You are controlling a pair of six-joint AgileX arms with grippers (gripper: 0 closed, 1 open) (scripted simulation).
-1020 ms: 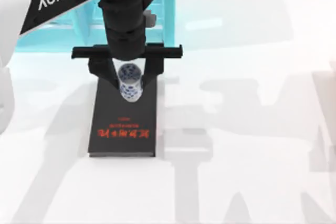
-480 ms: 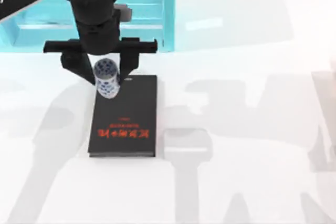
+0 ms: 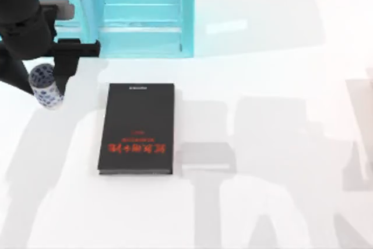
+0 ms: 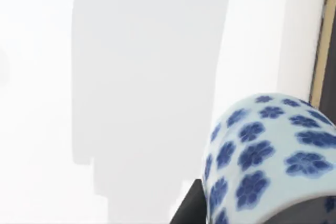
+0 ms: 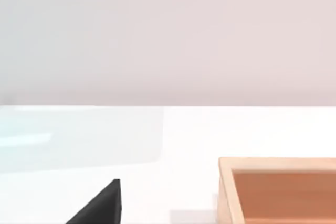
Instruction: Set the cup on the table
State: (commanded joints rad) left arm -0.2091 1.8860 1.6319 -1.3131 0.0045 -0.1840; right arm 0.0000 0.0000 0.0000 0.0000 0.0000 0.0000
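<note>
Because our left arm runs off the top view's upper left corner, we see little more of it than the black wrist and the left gripper (image 3: 42,83). Its fingers are clamped on either side of the cup (image 3: 46,86), with one finger partly cut by the picture's left edge. The cup is tilted and sits near the table's left edge, well to the left of the black book (image 3: 137,128) and apart from it; we cannot tell whether its base touches the table (image 3: 274,86). In the left wrist view the cup (image 4: 273,156) is cut off at the corner, its blue flowers close to the lens. We count one cup, one book with red lettering, and one cyan shelf unit (image 3: 140,13) at the far side. In the right wrist view, a wooden box (image 5: 278,190) is cut off by the frame.
</note>
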